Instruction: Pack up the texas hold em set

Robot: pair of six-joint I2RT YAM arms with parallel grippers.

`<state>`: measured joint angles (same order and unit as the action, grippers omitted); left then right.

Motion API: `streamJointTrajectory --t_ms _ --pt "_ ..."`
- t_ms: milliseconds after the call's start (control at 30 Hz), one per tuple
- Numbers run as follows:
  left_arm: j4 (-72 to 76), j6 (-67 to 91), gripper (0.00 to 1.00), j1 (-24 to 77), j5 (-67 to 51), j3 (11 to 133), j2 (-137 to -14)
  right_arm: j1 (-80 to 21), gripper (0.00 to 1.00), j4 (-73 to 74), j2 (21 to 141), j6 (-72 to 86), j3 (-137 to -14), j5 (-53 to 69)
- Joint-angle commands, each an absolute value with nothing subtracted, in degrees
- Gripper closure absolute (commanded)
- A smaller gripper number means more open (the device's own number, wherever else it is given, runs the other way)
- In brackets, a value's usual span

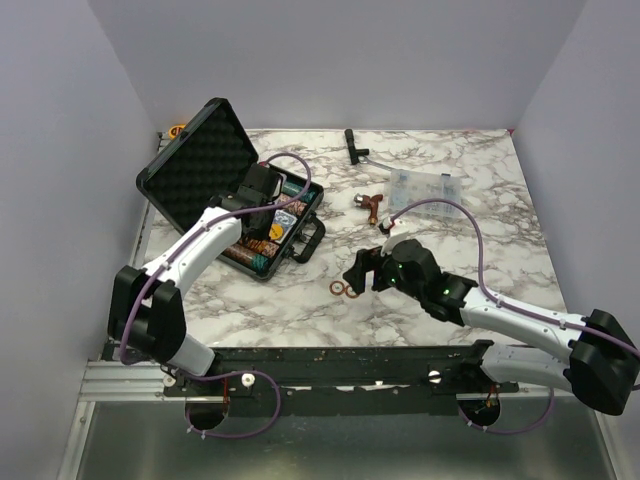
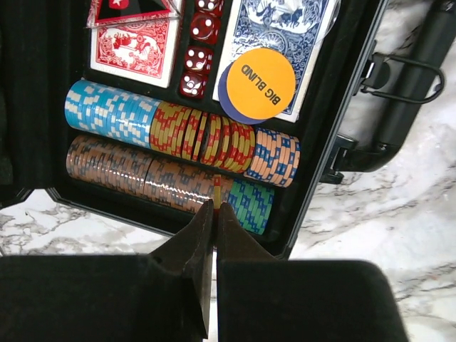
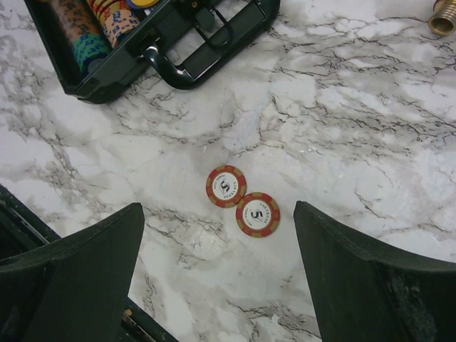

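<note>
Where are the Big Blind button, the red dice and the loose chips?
Big Blind button (image 2: 258, 82): left wrist view, orange face.
red dice (image 2: 192, 85): left wrist view, lowest die.
loose chips (image 3: 258, 214): right wrist view, right chip's centre.

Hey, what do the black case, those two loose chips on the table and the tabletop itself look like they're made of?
Black case: hard plastic, matte, judging by its moulded handle and latches.
Two loose chips: probably clay composite or plastic, dull red with tan edge spots and a printed 5.
Tabletop: smooth marble-look surface, white with grey veins; possibly laminate rather than stone.
</note>
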<state>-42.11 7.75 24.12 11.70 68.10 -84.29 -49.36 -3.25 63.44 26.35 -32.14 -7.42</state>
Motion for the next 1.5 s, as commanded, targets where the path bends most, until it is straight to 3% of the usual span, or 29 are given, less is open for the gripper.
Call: streamJointTrajectory --t_ms 0,600,1267,1467 --pt "-40.6 2.9 1.00 24.3 14.6 68.2 -87.7 -49.1 0.12 -2.2 63.1 27.9 -31.6 -9.0" --pt "-39.3 1.8 1.00 22.8 7.6 70.3 -94.1 -49.1 0.12 -3.2 66.5 29.0 -32.5 -7.7" --pt "-39.3 2.5 1.00 21.5 12.6 71.3 -99.2 -49.1 0.13 -4.7 68.2 29.6 -32.1 -6.0" --pt "-39.8 4.0 0.92 20.4 8.8 72.3 -100.1 -49.1 0.13 -5.0 68.6 30.3 -32.1 -5.1"
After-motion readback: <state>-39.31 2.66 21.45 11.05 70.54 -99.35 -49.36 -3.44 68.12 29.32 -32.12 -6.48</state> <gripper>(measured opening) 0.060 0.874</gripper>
